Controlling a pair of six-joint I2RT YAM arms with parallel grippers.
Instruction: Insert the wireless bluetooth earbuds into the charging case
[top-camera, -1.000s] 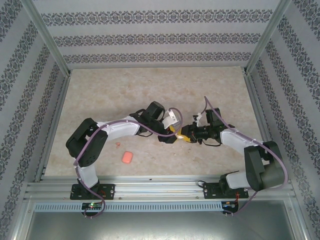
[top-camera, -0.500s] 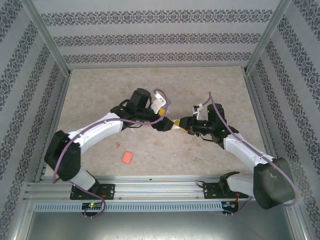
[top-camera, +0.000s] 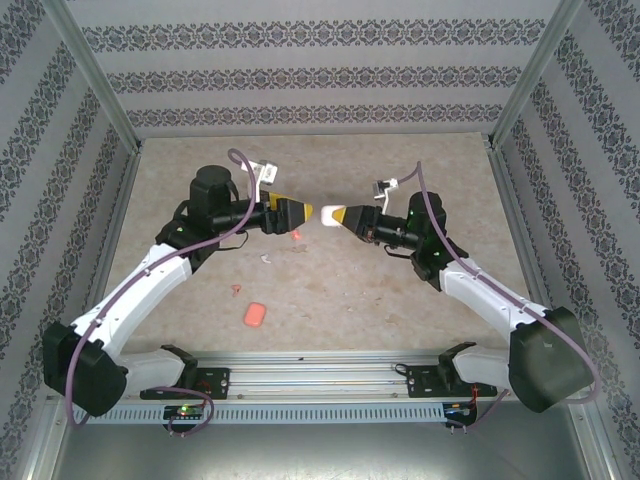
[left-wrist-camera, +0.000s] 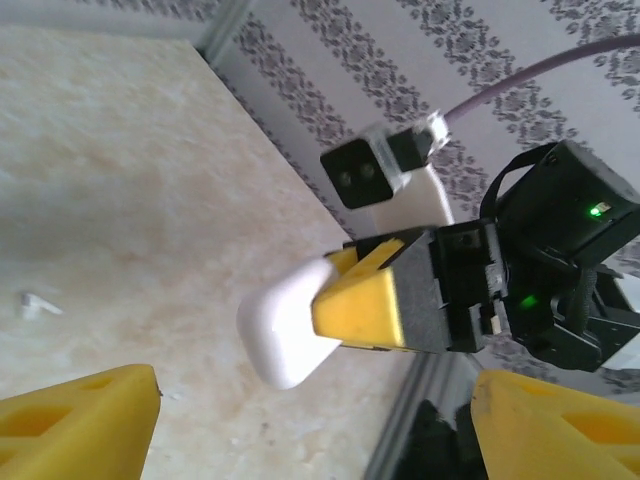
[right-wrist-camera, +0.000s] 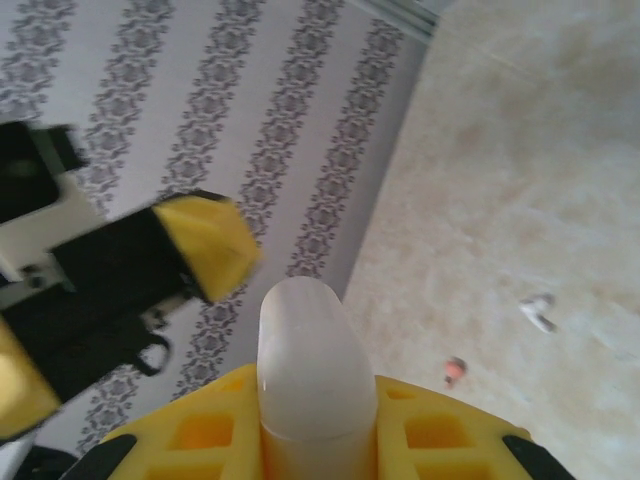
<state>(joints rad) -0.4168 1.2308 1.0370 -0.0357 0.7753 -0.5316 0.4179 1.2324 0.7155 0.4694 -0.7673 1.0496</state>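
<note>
The right gripper (top-camera: 337, 215) is clenched on a white case (left-wrist-camera: 285, 335), and the left gripper (top-camera: 300, 212) faces it, released and empty. The top view shows a salmon case (top-camera: 254, 315) on the worktop (top-camera: 400, 290). The right wrist view shows a white earbud (right-wrist-camera: 538, 312) and a red earbud (right-wrist-camera: 455, 370).

The top external camera sits high behind the arm bases, looking down and forward from a distance over the whole surface (top-camera: 400, 310), left pincer (top-camera: 300, 213) and right pincer (top-camera: 340, 216). Each wrist camera looks at close range past its own fingers at the opposite pincer and the patterned wall (left-wrist-camera: 400, 60). The wrist views show different patches of surface, each bearing one white earbud (left-wrist-camera: 35, 303).
</note>
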